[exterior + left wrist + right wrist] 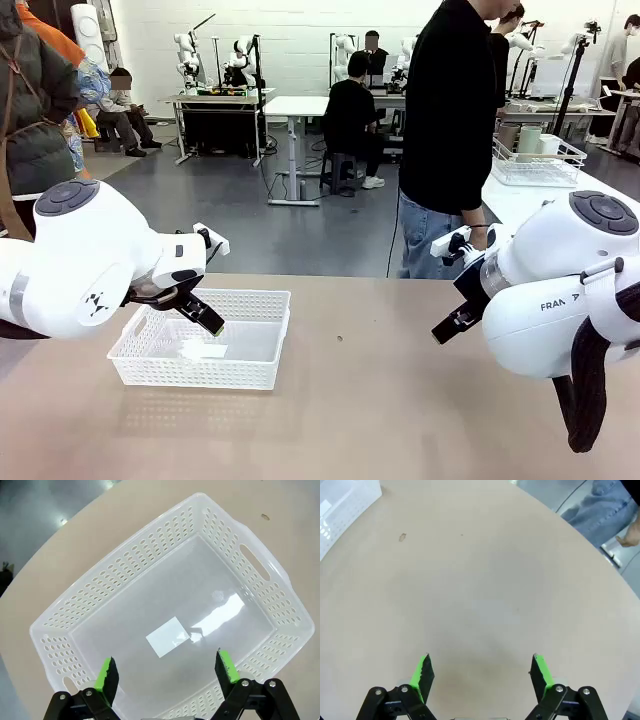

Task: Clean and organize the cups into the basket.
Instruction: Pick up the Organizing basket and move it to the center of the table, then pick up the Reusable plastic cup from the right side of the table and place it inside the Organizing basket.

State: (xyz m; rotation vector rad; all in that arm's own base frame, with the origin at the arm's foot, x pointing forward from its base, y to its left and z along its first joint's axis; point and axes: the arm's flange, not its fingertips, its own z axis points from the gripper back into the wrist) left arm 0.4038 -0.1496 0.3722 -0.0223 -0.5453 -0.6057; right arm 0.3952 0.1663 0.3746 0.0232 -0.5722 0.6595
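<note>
The white perforated basket (190, 372) sits on the tan table at the left, holding nothing but a white label on its floor. My left gripper (210, 320) hovers open just above the basket's inside; in the left wrist view the basket (131, 564) lies below the open left gripper (167, 672). My right gripper (452, 322) hangs open over bare table at the right, seen as the right gripper (481, 672) with nothing between its fingers. A tan cup (508, 135) and a mint cup (529, 138) stand far off at the back right.
Those cups stand in a taller wire basket (540, 170) on a white table beyond the far right edge. A person in a black top and jeans (450, 120) stands at the far side. A basket corner (340, 510) and the person's hand (632, 532) edge the right wrist view.
</note>
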